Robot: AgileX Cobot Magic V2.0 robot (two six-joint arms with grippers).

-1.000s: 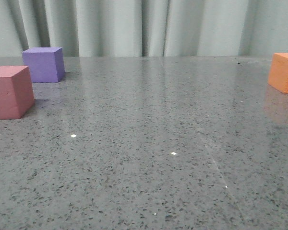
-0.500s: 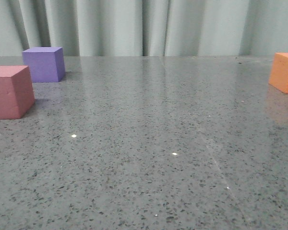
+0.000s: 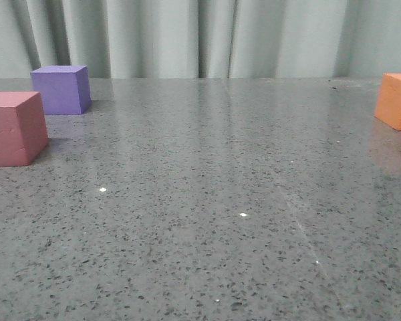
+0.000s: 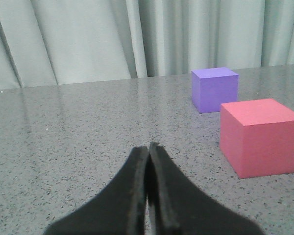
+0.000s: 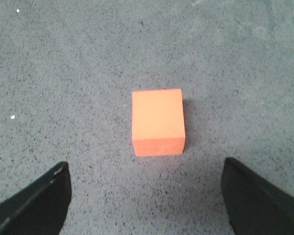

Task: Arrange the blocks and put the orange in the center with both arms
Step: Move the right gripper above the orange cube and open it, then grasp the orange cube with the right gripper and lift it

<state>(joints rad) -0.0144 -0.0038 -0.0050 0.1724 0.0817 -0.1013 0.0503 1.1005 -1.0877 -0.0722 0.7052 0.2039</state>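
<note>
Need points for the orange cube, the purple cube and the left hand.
orange cube [image 5: 158, 122], right wrist view, on its top face.
purple cube [image 4: 218, 94], left wrist view, on its front face.
left hand [image 4: 148, 146], left wrist view, at the closed fingertips.

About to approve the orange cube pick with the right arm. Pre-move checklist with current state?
1. Right hand open: ok, fingers spread wider than the orange cube.
2. Cube lined up between the fingers: ok, roughly centred ahead of them, not yet between them.
3. Cube resting flat on the table: ok.
4. Centre of the table free for placing: ok in the front view.
5. Left hand out of the way: ok, shut and holding nothing, near the pink-red cube and the purple cube.
6. Height of the right hand above the cube: cannot tell.
</note>
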